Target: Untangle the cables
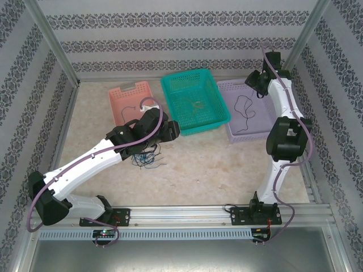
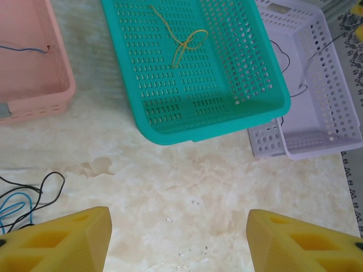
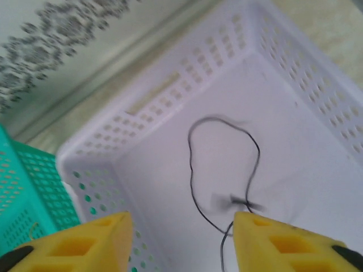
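A tangle of black and blue cables (image 1: 146,158) lies on the marble table, and part of it shows at the left edge of the left wrist view (image 2: 25,198). My left gripper (image 1: 170,131) hovers just right of the tangle, open (image 2: 178,241), with bare table between its yellow fingers (image 2: 62,241). A yellowish cable (image 2: 184,44) lies in the green basket (image 1: 170,90). A blue cable (image 2: 22,49) lies in the pink basket (image 1: 116,93). A black cable (image 3: 224,164) loops on the floor of the purple basket (image 1: 224,85). My right gripper (image 3: 182,241) hangs open over it (image 1: 256,85).
The three baskets stand side by side at the back of the table. Patterned walls and metal posts (image 1: 54,42) close in the sides. Open marble (image 1: 210,164) stretches between the baskets and the arm bases.
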Robot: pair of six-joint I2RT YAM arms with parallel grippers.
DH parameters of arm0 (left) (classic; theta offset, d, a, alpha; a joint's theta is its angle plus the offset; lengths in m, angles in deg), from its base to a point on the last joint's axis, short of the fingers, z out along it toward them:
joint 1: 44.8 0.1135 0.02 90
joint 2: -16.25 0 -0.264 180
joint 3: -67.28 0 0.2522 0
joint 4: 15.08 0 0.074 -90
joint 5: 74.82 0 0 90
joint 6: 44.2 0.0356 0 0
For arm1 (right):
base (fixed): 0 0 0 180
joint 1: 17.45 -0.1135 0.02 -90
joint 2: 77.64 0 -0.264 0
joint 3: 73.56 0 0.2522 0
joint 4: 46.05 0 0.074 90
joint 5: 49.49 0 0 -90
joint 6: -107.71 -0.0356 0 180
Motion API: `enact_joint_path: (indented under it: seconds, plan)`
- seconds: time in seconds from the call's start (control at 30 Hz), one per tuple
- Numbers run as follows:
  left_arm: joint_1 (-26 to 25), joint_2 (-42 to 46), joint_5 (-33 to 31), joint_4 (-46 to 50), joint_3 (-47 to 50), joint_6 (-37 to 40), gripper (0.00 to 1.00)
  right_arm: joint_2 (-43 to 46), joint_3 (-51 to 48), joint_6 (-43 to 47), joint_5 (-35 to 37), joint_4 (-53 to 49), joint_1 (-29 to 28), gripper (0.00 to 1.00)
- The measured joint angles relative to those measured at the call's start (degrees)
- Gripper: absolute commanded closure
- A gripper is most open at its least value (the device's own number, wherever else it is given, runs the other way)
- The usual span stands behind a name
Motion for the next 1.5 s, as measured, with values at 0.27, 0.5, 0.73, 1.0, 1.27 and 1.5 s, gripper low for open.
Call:
enact_joint_path:
  seconds: [0.27, 0.5, 0.73, 1.0, 1.27, 1.5]
  plan:
    - [4.0, 5.2, 0.7, 3.0, 4.1, -2.8, 0.37, 8.5, -4.0, 0.3, 2.7, -1.8, -0.3, 0.39]
    - [16.6, 8.0, 5.9, 9.2, 12.9, -10.1, 0.43, 35.5, -29.4, 1.8, 6.9, 8.3, -13.0, 0.54]
    - [28.1, 10.4, 15.9, 7.6, 26.8, -15.9, 0.45, 43.3, -50.1, 0.7, 1.4, 20.8, -46.6, 0.40]
    - [29.9, 2.1, 21.5, -2.2, 30.5, -14.3, 0.55, 21.0, -51.6, -6.3, -10.2, 27.8, -59.3, 0.39]
    - [29.9, -0.6, 22.0, -9.9, 36.3, -11.7, 0.69, 10.3, -50.2, -18.5, -15.6, 36.5, -59.4, 0.45]
    - [29.8, -0.6, 22.2, -12.4, 38.7, -12.4, 0.88, 8.3, -50.3, -29.0, -16.3, 44.5, -59.4, 0.76]
